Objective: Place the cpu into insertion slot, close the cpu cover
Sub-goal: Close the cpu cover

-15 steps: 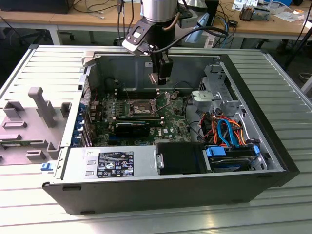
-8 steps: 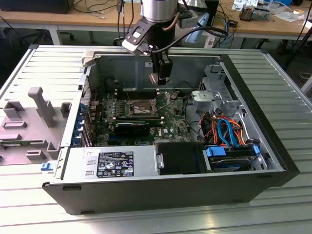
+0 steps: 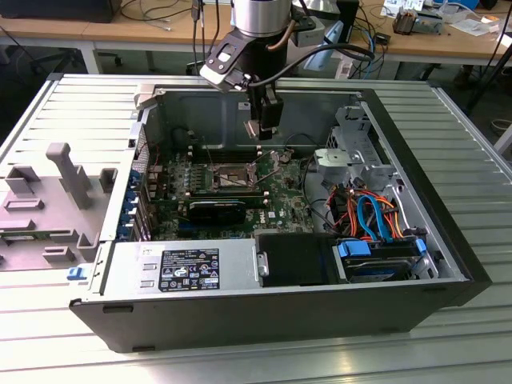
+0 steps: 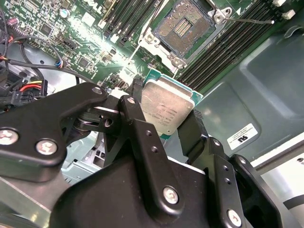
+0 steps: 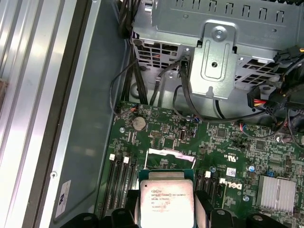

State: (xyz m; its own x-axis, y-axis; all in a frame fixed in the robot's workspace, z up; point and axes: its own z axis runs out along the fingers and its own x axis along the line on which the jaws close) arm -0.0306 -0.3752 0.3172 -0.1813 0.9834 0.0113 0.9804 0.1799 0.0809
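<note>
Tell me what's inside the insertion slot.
The insertion slot holds no chip, only its bare contacts. The cpu sits clamped in the hand, apart. Nothing covers the contacts.

Slatted metal table (image 3: pixel 472 160) bears open computer case (image 3: pixel 240 316).

The black gripper (image 4: pixel 166 107) has silver screws (image 4: pixel 171 194).

silver square cpu (image 4: pixel 168 107), green-edged, pinched in the gripper (image 4: pixel 163 113), apart from insertion slot (image 4: pixel 183 26), uncovered, dark-centred, empty
</note>
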